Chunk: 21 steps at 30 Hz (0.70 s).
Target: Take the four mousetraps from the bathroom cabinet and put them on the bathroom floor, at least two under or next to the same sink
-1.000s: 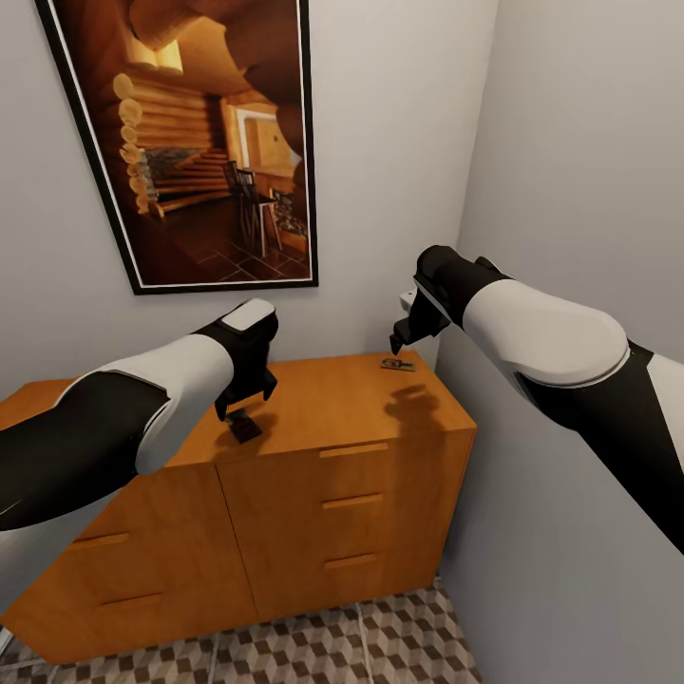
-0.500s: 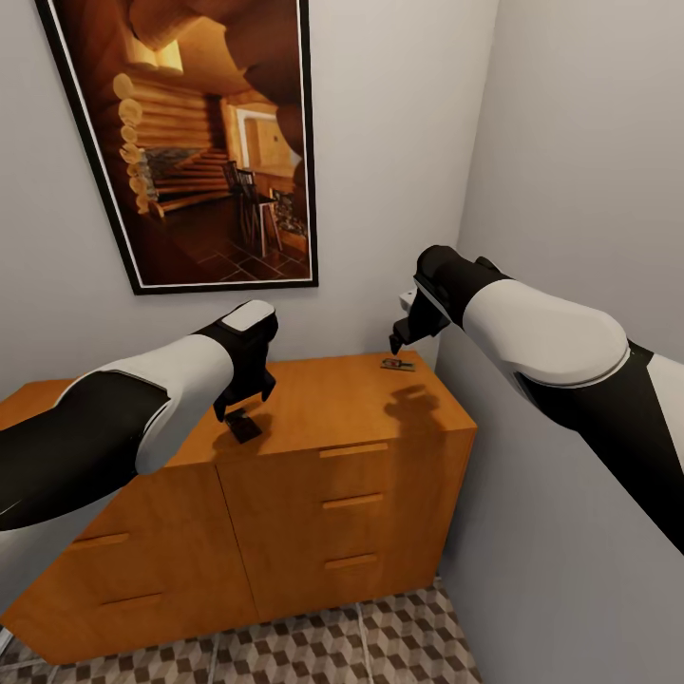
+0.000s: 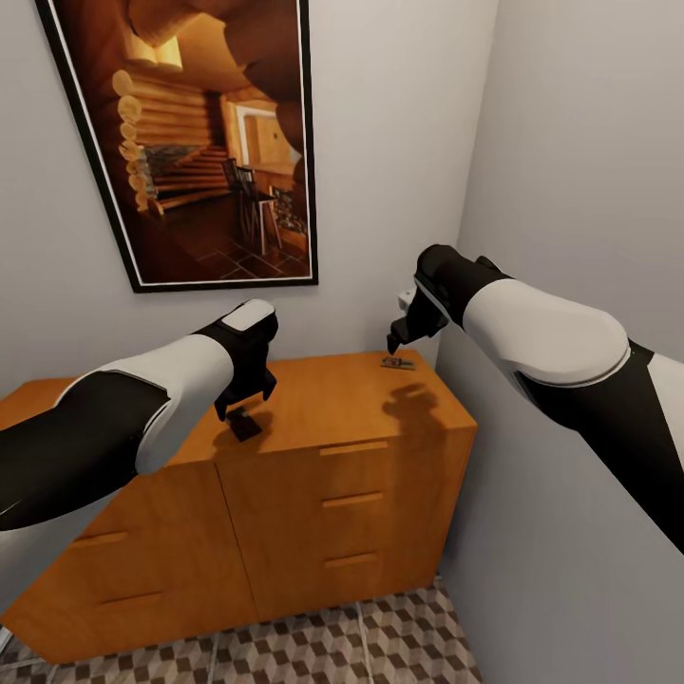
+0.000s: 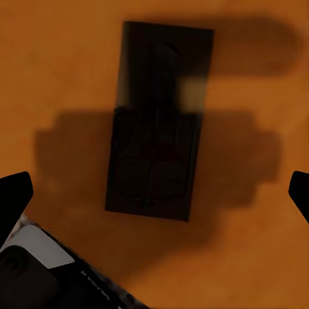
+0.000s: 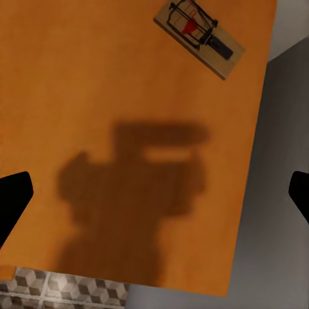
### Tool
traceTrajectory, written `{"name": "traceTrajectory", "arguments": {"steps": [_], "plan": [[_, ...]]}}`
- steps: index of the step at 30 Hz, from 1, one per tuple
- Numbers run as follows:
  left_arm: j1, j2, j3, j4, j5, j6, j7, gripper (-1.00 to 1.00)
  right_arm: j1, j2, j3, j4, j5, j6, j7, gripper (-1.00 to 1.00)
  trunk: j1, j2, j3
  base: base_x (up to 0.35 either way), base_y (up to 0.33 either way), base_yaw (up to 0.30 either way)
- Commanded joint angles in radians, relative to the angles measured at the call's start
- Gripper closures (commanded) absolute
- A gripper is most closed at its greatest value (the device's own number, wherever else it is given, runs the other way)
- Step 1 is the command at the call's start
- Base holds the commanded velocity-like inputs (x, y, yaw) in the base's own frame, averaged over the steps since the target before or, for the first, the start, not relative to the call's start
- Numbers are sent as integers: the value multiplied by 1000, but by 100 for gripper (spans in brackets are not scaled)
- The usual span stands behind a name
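The right gripper (image 3: 397, 339) has dropped a little toward the cabinet (image 3: 313, 408), ending slightly lower and closer to the mousetrap (image 3: 398, 362) that lies at the cabinet's back right corner. Its shadow (image 3: 410, 399) on the cabinet's top has slid a touch toward the wall along with it. The shift is very small.

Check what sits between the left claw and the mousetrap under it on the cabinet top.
Nothing. In the left wrist view the mousetrap lies in shadow on the cabinet between the open fingertips, with only air between; the head view shows the left claw just above it.
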Motion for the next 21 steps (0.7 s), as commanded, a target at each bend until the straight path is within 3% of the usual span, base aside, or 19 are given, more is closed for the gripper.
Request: {"name": "traceTrajectory", "arguments": {"steps": [1,21], "plan": [[-1,0,-8,-1,7,10,4,-100,0,1,8,3,0,3,10,-100,4,-8,-4,0,0,0],[-1,0,-8,3,11,13,14,-100,1,1,8,3,0,6,6,-100,81,-148,-67,0,0,0]]}}
